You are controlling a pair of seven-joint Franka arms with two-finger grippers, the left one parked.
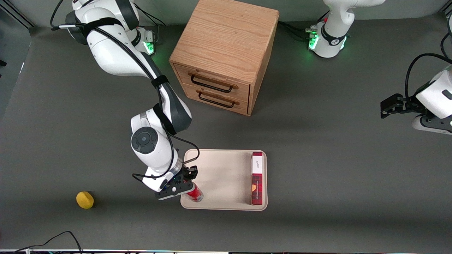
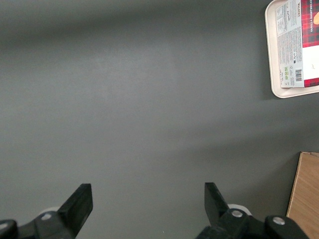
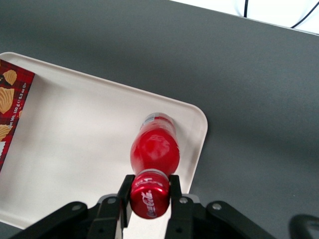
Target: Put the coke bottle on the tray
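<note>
The coke bottle is a small red bottle with a red cap and silvery base. It stands on the cream-beige tray, in the tray's corner nearest the front camera at the working arm's end. My right gripper is over it, shut on its cap. In the right wrist view the two black fingers press the red cap of the coke bottle from both sides, and its base rests on the tray close to the rounded corner.
A red plaid box lies on the tray along its edge toward the parked arm; it also shows in the right wrist view. A wooden two-drawer cabinet stands farther from the camera. A yellow object lies toward the working arm's end.
</note>
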